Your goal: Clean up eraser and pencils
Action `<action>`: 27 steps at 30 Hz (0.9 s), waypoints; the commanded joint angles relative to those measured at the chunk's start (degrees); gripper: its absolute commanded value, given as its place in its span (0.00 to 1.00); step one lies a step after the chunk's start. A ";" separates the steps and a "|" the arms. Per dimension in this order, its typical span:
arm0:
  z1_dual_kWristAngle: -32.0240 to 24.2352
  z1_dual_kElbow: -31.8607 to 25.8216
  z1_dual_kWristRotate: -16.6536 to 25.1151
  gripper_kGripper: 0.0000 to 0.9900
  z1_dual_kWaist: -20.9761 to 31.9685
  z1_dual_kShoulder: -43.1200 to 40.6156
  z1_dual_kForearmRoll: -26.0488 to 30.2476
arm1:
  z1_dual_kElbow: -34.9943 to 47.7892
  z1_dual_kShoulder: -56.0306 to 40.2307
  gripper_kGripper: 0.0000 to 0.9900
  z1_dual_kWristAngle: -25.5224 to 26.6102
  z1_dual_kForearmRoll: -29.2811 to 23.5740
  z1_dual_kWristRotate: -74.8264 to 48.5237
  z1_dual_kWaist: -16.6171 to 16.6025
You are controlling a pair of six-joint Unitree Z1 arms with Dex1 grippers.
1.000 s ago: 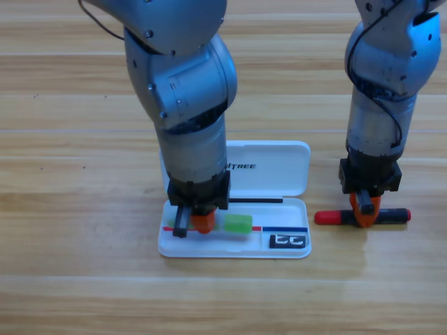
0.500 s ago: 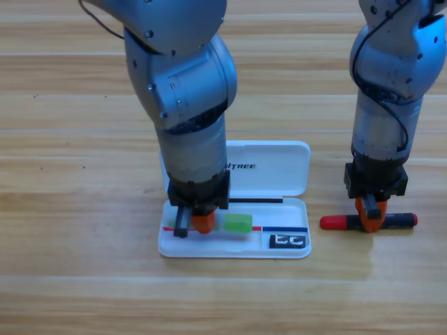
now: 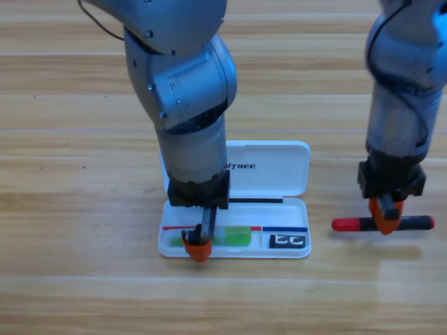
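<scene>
The white case [image 3: 269, 171] lies open at the table's middle. In its tray lie the light green pencil [image 3: 236, 237] and, at the right end, the dark eraser [image 3: 288, 241]. My left gripper [image 3: 200, 243] points down over the tray's left part, open, with one orange jaw swung out toward the tray's front rim beside the green pencil's left end. To the right of the case, my right gripper [image 3: 386, 218] is shut on the middle of the black pencil [image 3: 412, 222], whose red cap end points left toward the case.
The case's lid stands open behind the tray. The left arm's bulk hides the lid's left part. Bare wooden table [image 3: 70, 209] lies to the left, in front and between case and right gripper.
My left gripper's orange jaw has swung forward and opened, leaving the green pencil in the tray. My right gripper has carried the black pencil to the right, away from the case.
</scene>
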 commanded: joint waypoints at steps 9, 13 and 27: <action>-1.46 1.53 -0.27 1.00 5.61 -24.36 8.71 | -10.36 -4.36 0.00 2.86 8.94 4.18 9.72; -3.13 2.49 2.72 1.00 13.52 -31.48 10.03 | -17.13 2.50 0.00 2.77 9.82 5.76 11.74; -10.25 21.04 9.40 1.00 29.96 -39.66 -0.87 | -38.40 19.28 0.00 0.66 13.51 7.25 14.29</action>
